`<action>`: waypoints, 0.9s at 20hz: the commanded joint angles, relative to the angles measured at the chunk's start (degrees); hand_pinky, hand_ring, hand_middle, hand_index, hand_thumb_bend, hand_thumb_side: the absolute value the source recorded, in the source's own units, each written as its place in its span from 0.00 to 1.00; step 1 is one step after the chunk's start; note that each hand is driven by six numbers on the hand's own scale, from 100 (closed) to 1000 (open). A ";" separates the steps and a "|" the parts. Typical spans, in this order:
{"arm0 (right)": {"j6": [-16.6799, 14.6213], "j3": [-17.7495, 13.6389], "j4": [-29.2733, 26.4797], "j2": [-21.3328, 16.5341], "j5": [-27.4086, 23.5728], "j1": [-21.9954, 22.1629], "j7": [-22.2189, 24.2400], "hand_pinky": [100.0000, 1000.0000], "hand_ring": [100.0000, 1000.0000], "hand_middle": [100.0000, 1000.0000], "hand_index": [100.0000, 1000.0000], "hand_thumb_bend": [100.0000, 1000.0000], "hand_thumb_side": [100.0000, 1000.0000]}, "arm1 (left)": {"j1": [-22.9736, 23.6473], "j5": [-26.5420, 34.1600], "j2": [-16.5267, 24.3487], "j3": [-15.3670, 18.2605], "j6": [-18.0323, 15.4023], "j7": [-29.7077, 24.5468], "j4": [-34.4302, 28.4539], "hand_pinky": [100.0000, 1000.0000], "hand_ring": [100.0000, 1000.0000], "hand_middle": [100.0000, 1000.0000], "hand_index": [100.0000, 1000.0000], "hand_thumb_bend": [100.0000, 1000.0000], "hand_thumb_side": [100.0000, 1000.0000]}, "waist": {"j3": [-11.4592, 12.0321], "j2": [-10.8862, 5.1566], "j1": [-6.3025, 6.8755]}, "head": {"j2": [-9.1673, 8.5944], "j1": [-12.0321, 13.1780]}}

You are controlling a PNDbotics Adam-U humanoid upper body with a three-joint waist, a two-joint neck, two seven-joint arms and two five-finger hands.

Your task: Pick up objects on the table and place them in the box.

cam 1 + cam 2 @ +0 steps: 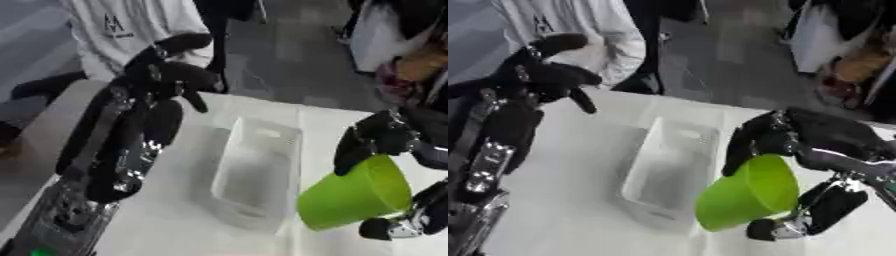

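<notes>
Beside box | right hand grips green cup | left hand curled, empty

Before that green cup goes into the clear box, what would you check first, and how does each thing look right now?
1. Cup held: the right hand has fingers on the rim of the green cup and the thumb below it. Ok.
2. Cup over the box: it hangs tilted by the right edge of the clear box, not above the middle. Not ok.
3. Room in the box: I see nothing inside it. Ok.
4. Left hand out of the way: it is raised beyond the box's far left corner, fingers curled, holding nothing. Ok.
5. Anything inside the cup: its mouth faces right, showing only part of the inside. Cannot tell.
</notes>
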 commanded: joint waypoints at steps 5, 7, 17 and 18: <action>0.17 -1.76 0.85 -0.83 0.23 -2.48 -1.71 0.00 0.00 0.00 0.01 0.33 0.03 | -2.52 0.41 -1.08 0.19 0.53 -0.21 -0.91 0.45 0.65 0.87 0.70 0.16 0.79 | 1.43 0.12 -0.38 | -2.20 -0.23; 0.18 -2.12 1.13 -1.14 0.33 -2.77 -2.33 0.00 0.00 0.00 0.01 0.33 0.03 | -3.10 0.43 -1.46 0.08 0.68 -0.40 -0.91 0.45 0.65 0.88 0.70 0.16 0.79 | 2.02 0.45 -0.62 | -2.86 -0.27; 0.17 -3.92 2.44 -2.55 1.52 -3.29 -5.25 0.00 0.00 0.00 0.01 0.33 0.03 | -6.29 1.32 -3.75 -0.77 1.97 -2.70 -0.91 0.44 0.65 0.88 0.71 0.15 0.79 | 6.04 1.93 -2.47 | -7.52 -1.31; 0.19 -4.11 2.58 -2.68 1.76 -3.26 -5.61 0.00 0.00 0.00 0.01 0.33 0.03 | -6.52 1.38 -3.94 -0.78 2.08 -2.81 -0.91 0.44 0.65 0.88 0.71 0.15 0.80 | 6.42 2.10 -2.66 | -7.95 -1.36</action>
